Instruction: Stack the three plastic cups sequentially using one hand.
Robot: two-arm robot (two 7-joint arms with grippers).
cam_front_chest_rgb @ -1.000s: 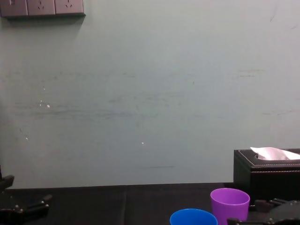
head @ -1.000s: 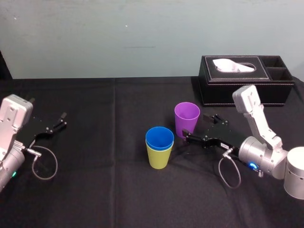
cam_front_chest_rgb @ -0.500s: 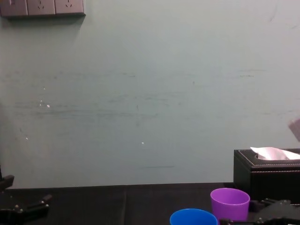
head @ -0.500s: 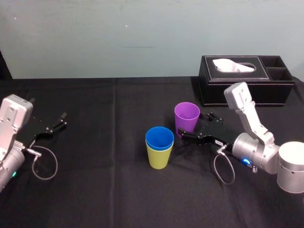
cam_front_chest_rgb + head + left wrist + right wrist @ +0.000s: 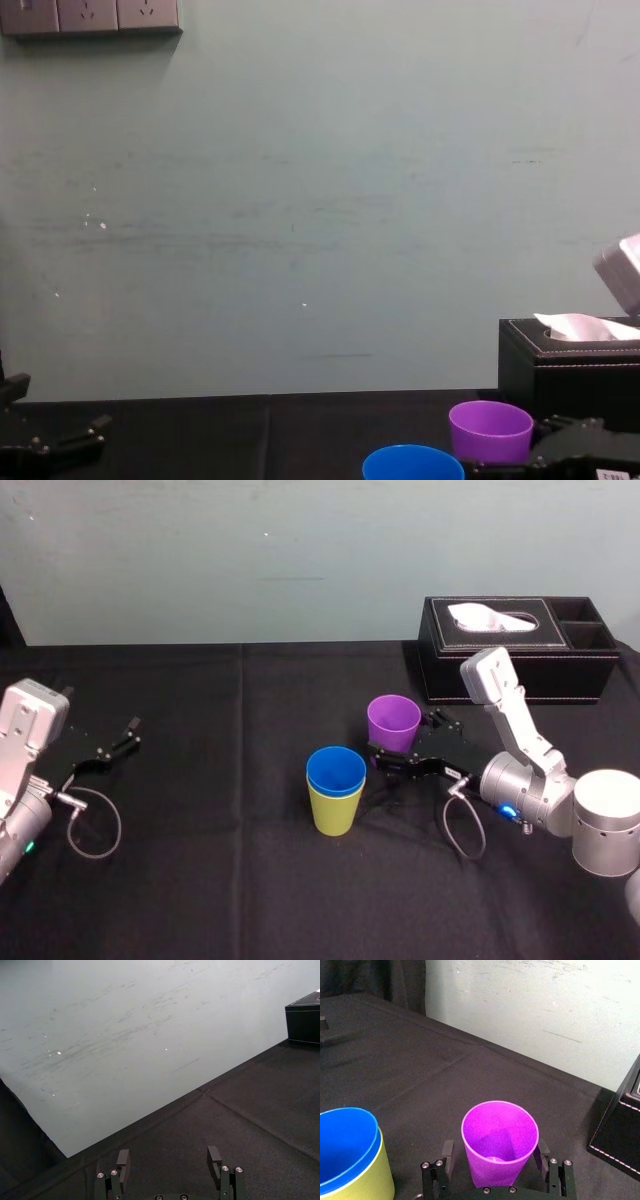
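Note:
The purple cup (image 5: 393, 723) stands upright right of centre on the black cloth. My right gripper (image 5: 408, 745) is open, low at the cup's base, with one finger on each side of it. The right wrist view shows the purple cup (image 5: 500, 1142) between the right gripper's (image 5: 494, 1147) spread fingers (image 5: 443, 1159), with a small gap on each side. Just to its left, the blue cup (image 5: 336, 770) sits nested inside the yellow-green cup (image 5: 334, 812). My left gripper (image 5: 115, 742) rests open and empty at the far left, with nothing between the left gripper's (image 5: 169, 1157) fingers.
A black tissue box (image 5: 520, 645) stands at the back right, close behind the right arm. A black cloth (image 5: 220, 810) covers the table, and a pale wall rises behind it. The right arm's cable (image 5: 462, 825) loops low over the cloth.
My right gripper has slid left towards the purple cup, and its open fingers now stand on either side of it. The cups and the left arm have not moved.

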